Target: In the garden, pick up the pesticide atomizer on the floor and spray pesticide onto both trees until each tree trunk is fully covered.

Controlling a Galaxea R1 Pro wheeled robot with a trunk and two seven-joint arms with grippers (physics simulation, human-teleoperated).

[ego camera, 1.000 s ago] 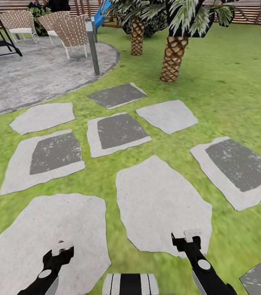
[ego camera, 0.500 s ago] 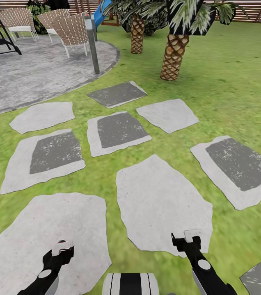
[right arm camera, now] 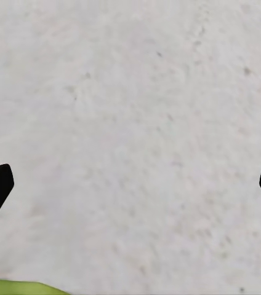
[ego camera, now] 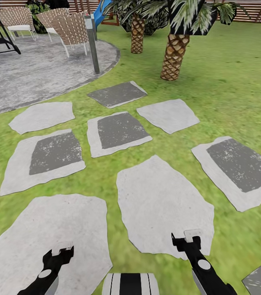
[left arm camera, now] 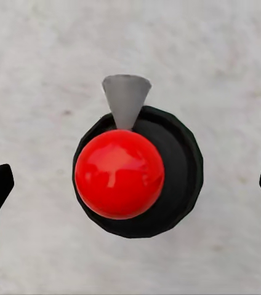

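Red ball cap on a black round body with a grey cone nozzle: the pesticide atomizer [left arm camera: 135,173], seen from above in the left wrist view, standing on a pale stepping stone [ego camera: 44,237] of the garden floor. Position relative to left gripper [left arm camera: 130,184]: directly beneath, centred between the two black fingertips, which sit wide apart and touch nothing; gripper released. In the head view the left gripper [ego camera: 61,250] hangs over that same stone. Right gripper [ego camera: 191,237]: spread wide, empty, over a neighbouring stone [ego camera: 163,205]. Step in hand, by judgement: the pick-up. Recommended handling: descend straight, keep the body centred, close on the black body below the red cap, avoid pressing the nozzle
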